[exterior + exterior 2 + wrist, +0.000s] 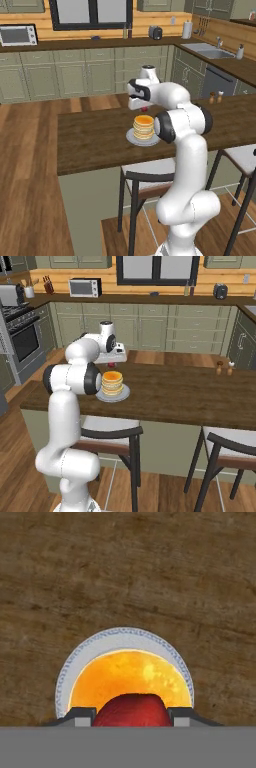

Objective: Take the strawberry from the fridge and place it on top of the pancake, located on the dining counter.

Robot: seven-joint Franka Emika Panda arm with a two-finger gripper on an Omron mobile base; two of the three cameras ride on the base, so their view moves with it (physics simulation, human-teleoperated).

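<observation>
Gripper holds the small red strawberry at lower centre of my hand view, above the golden pancake stack on its grey plate. Risk: I release off-centre, and the berry rolls onto the dark wooden counter.

The tool holds the strawberry just above the pancake on the dining counter.

Wood-plank floor, green-grey wall cabinets under dark counters, wood-panel wall with dark-framed window, microwave, toaster, sink, stove, two dark-framed stools.
</observation>
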